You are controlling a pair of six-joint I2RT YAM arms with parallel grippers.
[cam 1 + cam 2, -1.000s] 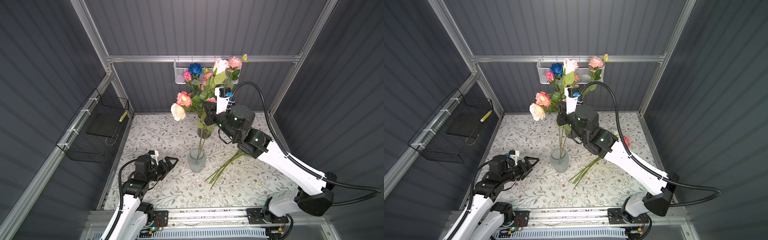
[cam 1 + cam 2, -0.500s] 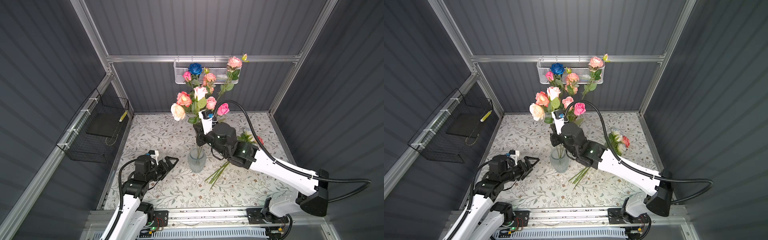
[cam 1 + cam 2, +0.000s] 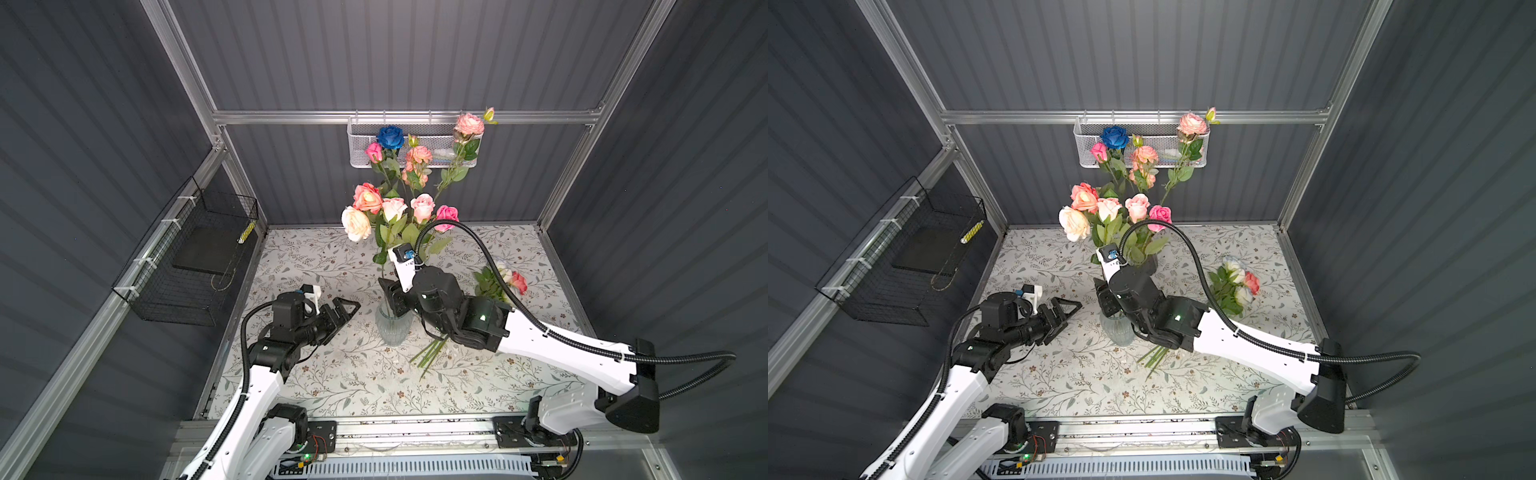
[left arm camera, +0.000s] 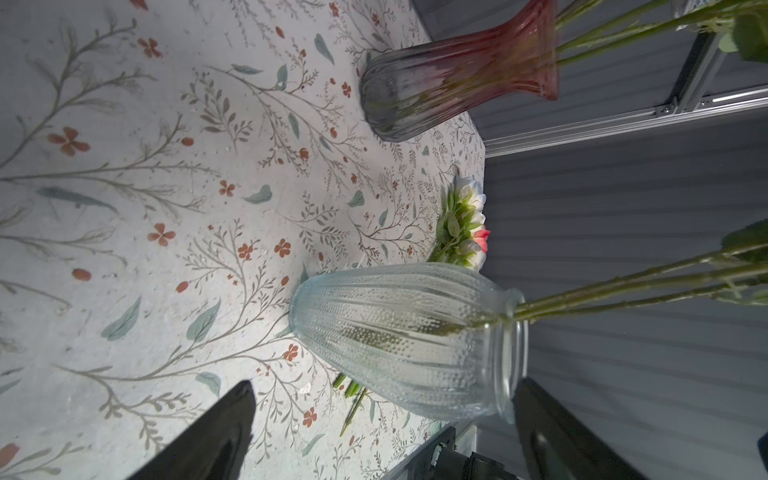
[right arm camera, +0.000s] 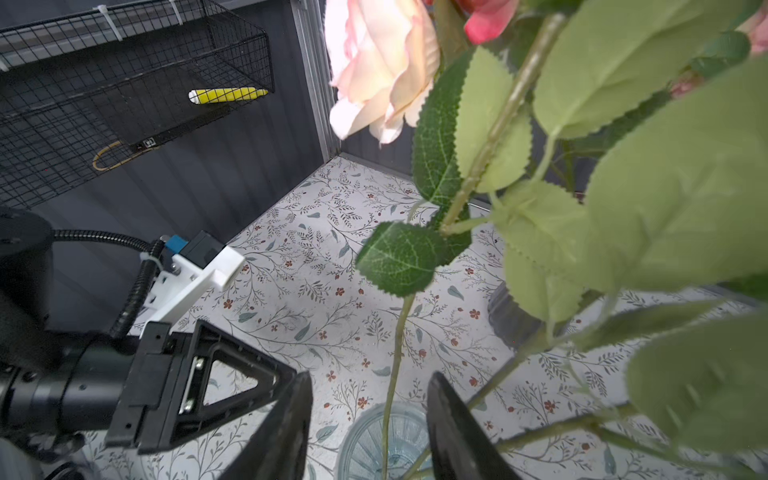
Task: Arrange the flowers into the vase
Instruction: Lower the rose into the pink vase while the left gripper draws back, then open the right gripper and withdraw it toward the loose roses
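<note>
right tool (image 5: 370, 376): jaws parted just over the vase (image 3: 392, 328) mouth, stem (image 5: 395, 353) loose between them, free to slide in | left tool (image 3: 344, 316): wide, empty, beside the vase, guessing it's there to steady it | flowers (image 3: 392, 208): most upright in vase, spares (image 3: 500, 282) lying on desk (image 3: 316, 257) by the right arm, handy for grabbing

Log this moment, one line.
right end effector: open above clear vase, stem between jaws | left end effector: open | loose flowers: right of vase
</note>
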